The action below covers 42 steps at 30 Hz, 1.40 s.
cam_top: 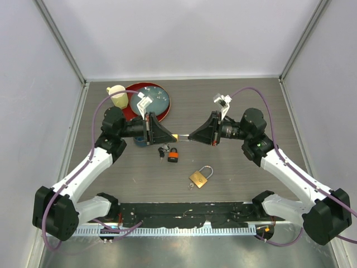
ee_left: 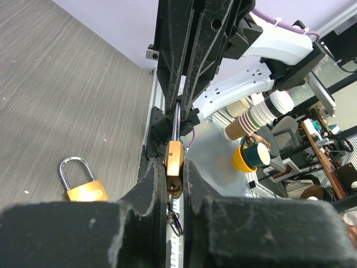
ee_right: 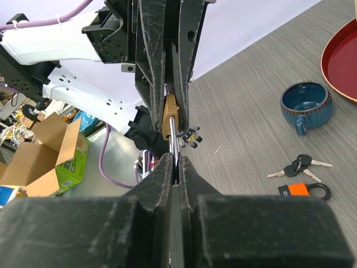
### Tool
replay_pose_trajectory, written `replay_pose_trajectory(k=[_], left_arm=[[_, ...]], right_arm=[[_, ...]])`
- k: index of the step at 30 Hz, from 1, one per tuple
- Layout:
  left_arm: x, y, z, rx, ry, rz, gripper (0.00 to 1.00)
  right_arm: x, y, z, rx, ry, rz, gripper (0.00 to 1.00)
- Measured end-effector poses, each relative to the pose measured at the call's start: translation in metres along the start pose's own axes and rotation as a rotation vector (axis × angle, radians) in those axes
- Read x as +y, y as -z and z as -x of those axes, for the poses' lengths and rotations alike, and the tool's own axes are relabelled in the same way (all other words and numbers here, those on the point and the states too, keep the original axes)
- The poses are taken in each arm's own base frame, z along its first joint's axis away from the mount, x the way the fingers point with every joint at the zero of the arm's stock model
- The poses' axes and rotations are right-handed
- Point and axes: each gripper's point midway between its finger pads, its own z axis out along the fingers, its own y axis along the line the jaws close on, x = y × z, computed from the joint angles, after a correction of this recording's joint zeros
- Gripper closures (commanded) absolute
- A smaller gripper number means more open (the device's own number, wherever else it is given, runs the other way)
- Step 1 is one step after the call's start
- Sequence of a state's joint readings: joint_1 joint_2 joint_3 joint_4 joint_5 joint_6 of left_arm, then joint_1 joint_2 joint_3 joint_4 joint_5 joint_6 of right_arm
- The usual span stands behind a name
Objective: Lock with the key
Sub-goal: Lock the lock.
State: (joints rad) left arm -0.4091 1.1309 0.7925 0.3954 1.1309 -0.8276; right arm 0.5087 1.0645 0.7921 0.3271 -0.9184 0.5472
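Observation:
A small brass padlock is held in mid-air between both grippers over the middle of the table. My left gripper is shut on its brass body. A key ring hangs under the body between the fingers. My right gripper faces the left one and is shut on the padlock's silver shackle. The brass body shows just beyond my right fingertips. A small black and yellow charm hangs beside it.
A second brass padlock lies on the table in front. An orange padlock with loose keys lies under the grippers. A blue cup stands near them. A red tray and a yellow cup stand at the back left.

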Motion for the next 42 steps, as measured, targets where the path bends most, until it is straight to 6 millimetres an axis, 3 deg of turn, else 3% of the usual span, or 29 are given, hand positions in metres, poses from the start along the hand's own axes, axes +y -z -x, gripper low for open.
replay_pose_trajectory(k=[42], left_arm=[[0.002,-0.003,0.007,-0.027,-0.026,-0.038,1.0]], right_arm=[[-0.001,-0.015,0.009,-0.06,-0.073,0.011,0.99]])
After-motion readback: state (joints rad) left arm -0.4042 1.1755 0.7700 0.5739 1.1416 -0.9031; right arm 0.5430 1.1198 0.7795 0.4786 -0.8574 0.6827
